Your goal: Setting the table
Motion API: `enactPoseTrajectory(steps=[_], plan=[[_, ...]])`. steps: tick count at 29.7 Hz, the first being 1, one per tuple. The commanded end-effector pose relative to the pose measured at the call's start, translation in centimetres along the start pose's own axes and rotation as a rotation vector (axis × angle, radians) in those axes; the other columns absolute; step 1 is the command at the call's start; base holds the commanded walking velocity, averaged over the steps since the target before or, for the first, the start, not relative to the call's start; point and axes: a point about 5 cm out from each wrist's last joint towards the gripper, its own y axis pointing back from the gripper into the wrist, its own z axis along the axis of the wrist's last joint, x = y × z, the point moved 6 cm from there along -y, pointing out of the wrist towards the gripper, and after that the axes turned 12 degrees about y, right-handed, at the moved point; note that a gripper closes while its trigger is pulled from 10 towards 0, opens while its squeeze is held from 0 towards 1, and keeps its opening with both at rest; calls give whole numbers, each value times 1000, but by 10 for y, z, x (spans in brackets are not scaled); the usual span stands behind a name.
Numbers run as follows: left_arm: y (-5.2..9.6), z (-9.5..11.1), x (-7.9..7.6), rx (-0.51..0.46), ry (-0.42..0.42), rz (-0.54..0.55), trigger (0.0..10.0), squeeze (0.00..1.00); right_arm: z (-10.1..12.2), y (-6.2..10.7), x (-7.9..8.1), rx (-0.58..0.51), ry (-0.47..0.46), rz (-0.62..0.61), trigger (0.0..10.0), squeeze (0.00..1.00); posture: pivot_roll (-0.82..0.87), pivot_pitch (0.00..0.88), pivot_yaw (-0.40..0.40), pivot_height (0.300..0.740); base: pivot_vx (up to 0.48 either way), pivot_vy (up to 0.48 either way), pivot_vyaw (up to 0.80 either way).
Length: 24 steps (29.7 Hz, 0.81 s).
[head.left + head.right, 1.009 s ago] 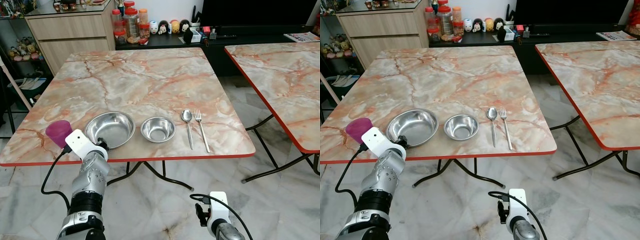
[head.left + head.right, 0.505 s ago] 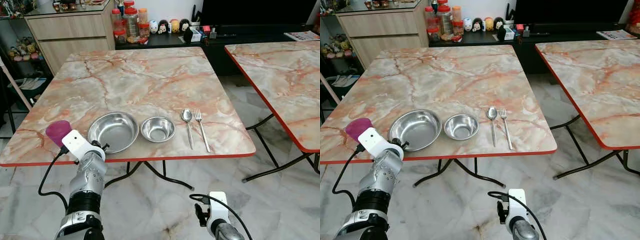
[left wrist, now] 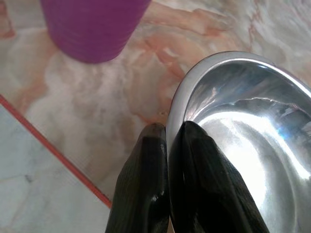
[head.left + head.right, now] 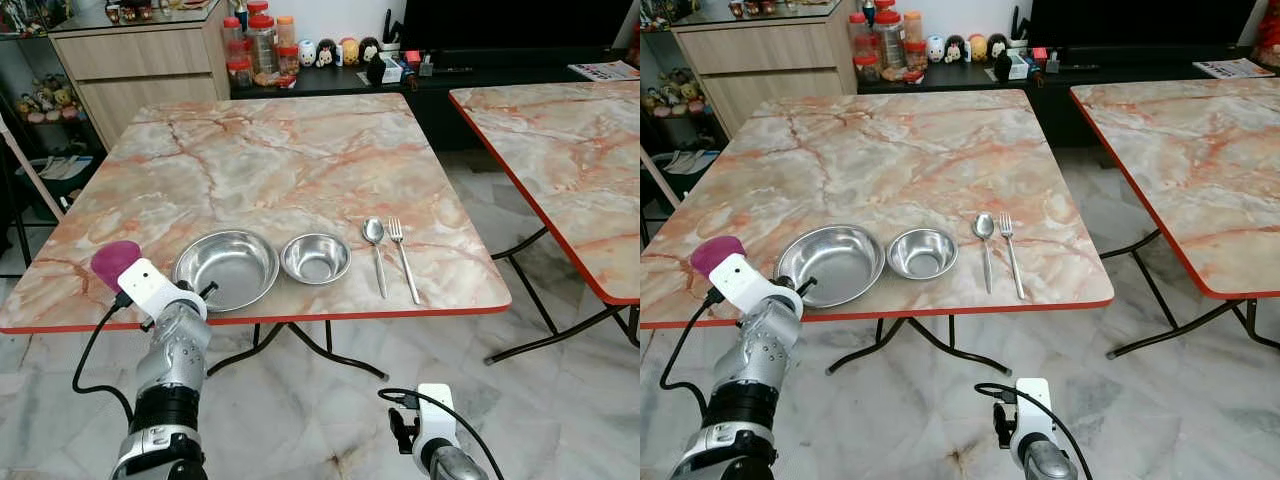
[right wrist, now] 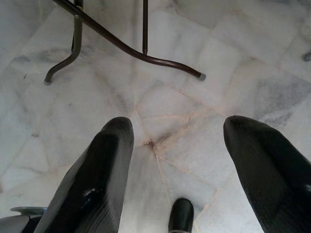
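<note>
We log the marble surface [image 4: 300, 160] with the setting laid along its near edge. From left to right: a purple cup [image 4: 113, 262], a large steel bowl [image 4: 226, 268], a small steel bowl [image 4: 316, 257], a spoon [image 4: 376, 252] and a fork [image 4: 402, 256]. The two bowls sit just beside each other; spoon and fork lie parallel, handles toward the near edge.

The left gripper [image 3: 167, 141] is at the large bowl's near-left rim, jaws closed on that rim (one finger inside the bowl, one outside, the metal edge pinched between them). The cup stands just left of the gripper, apart from the bowl.

The right gripper [image 5: 177, 141] hangs low over the tiled floor [image 5: 233, 58], jaws spread wide and holding nothing. A second marble surface [image 4: 570, 150] stands to the right.
</note>
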Motion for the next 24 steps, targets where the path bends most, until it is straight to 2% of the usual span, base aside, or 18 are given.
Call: enactPoseTrajectory(steps=[1,2,3,5,6,7,8,9,12,17,19,22,24], plan=[[3,5,2,-27,52,-29,0,0,3,-1,1,-5,0,4,10000,0,60,0,32,740,0,0,0],[4,9,-1,-48,74,-56,0,0,3,-1,1,-5,0,5,10000,0,61,0,29,740,0,0,0],[9,21,-13,-106,115,-139,0,0,4,-1,1,-6,1,6,10000,0,61,0,26,740,0,0,0],[16,32,-26,-161,144,-227,0,0,4,-1,0,-6,3,7,10000,0,65,0,21,740,0,0,0],[22,40,-37,-195,167,-299,392,0,5,-1,0,-6,7,9,10000,0,68,0,16,740,0,0,0],[22,40,-37,-195,167,-299,392,0,5,-1,0,-6,7,9,10000,0,68,0,16,740,0,0,0],[28,46,-49,-220,180,-363,9294,0,5,-1,0,-6,12,11,10000,0,71,0,12,740,0,0,0],[31,49,-55,-235,178,-396,10000,0,5,-2,0,-6,13,11,10000,0,71,0,11,740,0,0,0],[38,54,-70,-261,212,-473,10000,0,6,-2,-1,-5,18,11,10000,0,71,0,7,740,0,0,0],[44,60,-80,-299,229,-521,10000,0,6,-2,-1,-3,20,12,10000,0,70,0,4,740,0,0,0],[46,60,-88,-303,223,-546,10000,0,4,-2,-1,1,24,14,10000,0,70,0,3,740,0,0,0],[46,58,-92,-306,206,-553,10000,0,4,-1,-1,3,25,13,10000,0,67,0,4,740,0,0,0],[44,54,-92,-295,209,-548,10000,0,5,-1,-3,-1,23,3,10000,0,54,0,8,740,0,-480,0]])
